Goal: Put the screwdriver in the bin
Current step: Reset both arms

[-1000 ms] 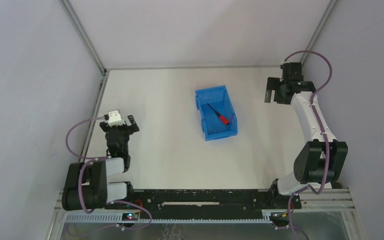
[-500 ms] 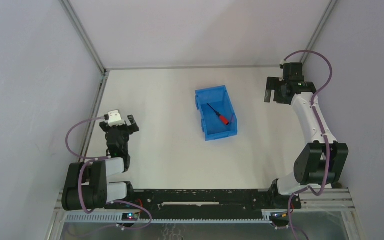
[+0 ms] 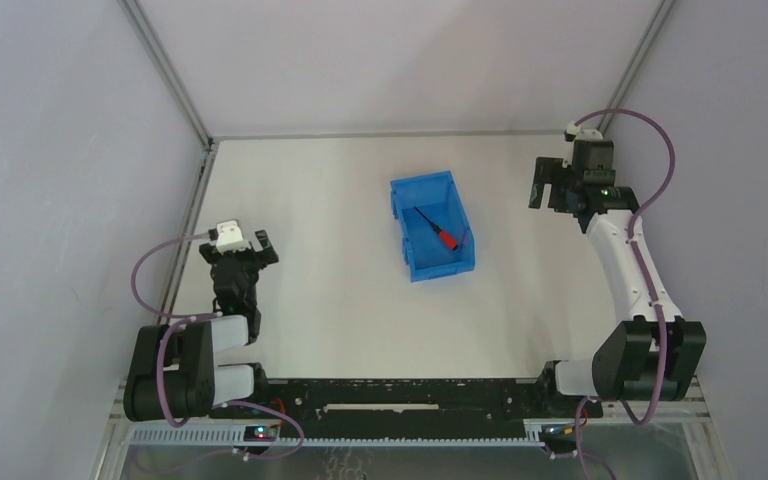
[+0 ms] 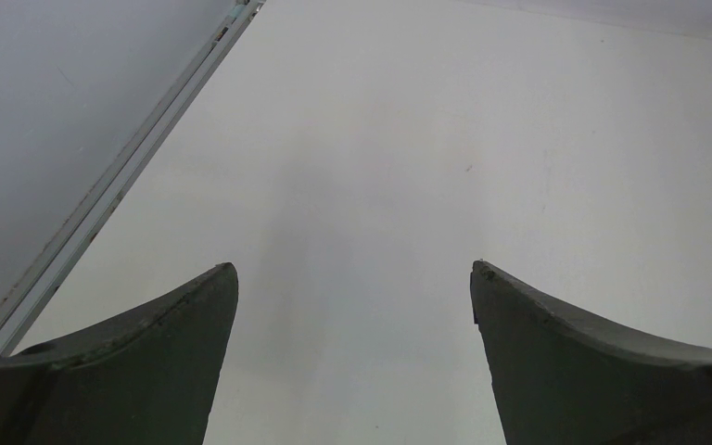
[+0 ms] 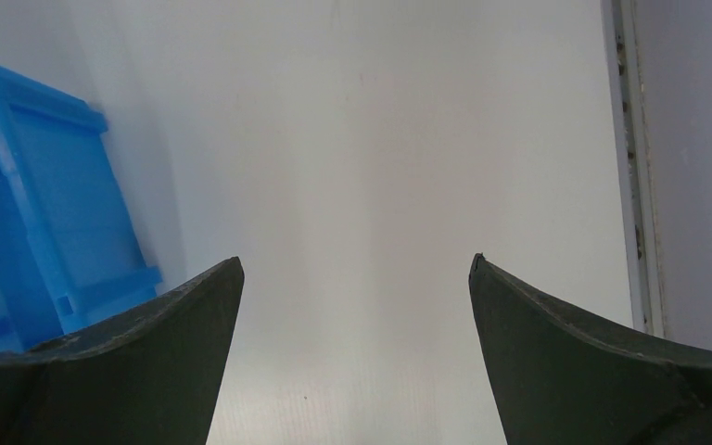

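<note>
**Overhead view.** The blue bin [image 3: 426, 192] stands just right of the frame's centre on the white table [image 3: 330, 270]. Its long axis runs up and down the frame, with a slight tilt. The red-handled screwdriver [image 3: 438, 230] lies inside on the bin floor, set diagonally, with the black shaft toward the upper left and the handle toward the lower right. I see nothing else loose on the table and nothing standing between either arm and the bin.

**Left arm.** It is folded low at the lower left of the frame. The left gripper [image 3: 238, 250] is near the aluminium rail [image 3: 192, 205] at the table's left edge, well apart from the bin. In my left wrist view its fingers [image 4: 148, 352] are spread wide over bare table and hold nothing.

**Right arm.** It is stretched up the right side of the frame, with a purple cable [image 3: 660, 140] looped over the wrist. The right gripper [image 3: 546, 200] is to the right of the bin and clear of it. In the right wrist view its jaws are wide apart and empty. The bin's outer wall [image 5: 46, 213] shows at the left of that view, beside the left finger.
</note>
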